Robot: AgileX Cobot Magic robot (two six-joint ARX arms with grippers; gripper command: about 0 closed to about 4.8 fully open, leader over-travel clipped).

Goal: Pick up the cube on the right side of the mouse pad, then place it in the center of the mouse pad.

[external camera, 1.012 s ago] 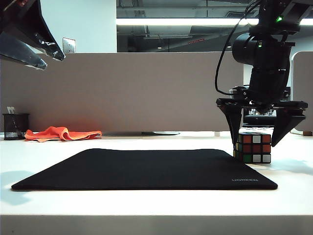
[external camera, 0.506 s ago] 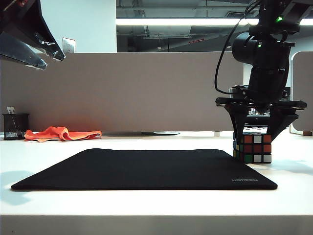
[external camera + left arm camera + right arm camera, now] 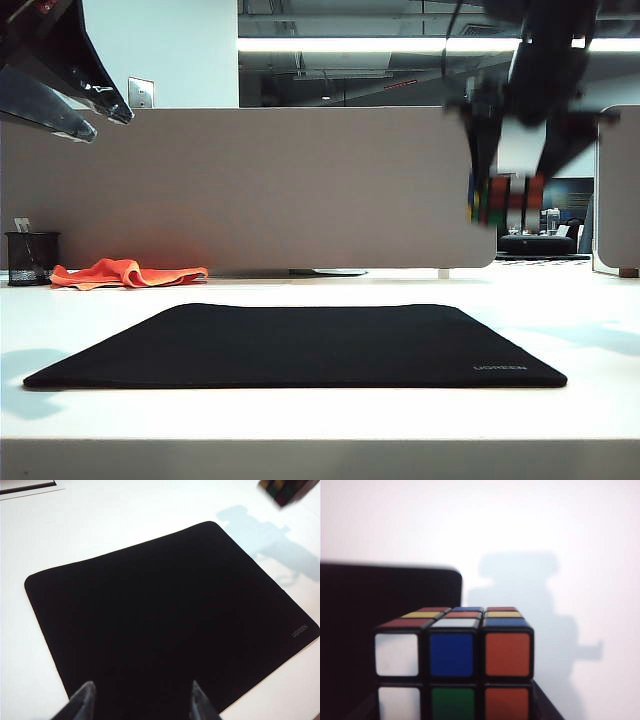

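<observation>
The cube (image 3: 500, 198), scrambled and blurred by motion, hangs high above the table past the right end of the mouse pad (image 3: 300, 345). My right gripper (image 3: 507, 207) is shut on the cube, one finger on each side. In the right wrist view the cube (image 3: 452, 655) fills the space between the fingers (image 3: 547, 706), with a corner of the mouse pad (image 3: 370, 595) to its left. My left gripper (image 3: 105, 123) stays raised at the upper left, open and empty. The left wrist view shows its gripper (image 3: 142, 683) over the mouse pad (image 3: 165, 615) and the cube (image 3: 282, 490) at the far corner.
An orange cloth (image 3: 125, 272) and a black mesh pen cup (image 3: 30, 258) lie at the back left of the white table. A grey partition (image 3: 300, 185) runs along the table's far edge. The arm's shadow (image 3: 265, 535) falls beside the pad.
My right gripper closed its fingers on the cube and has lifted it off the table, well above the pad's right end. The left arm has not moved.
</observation>
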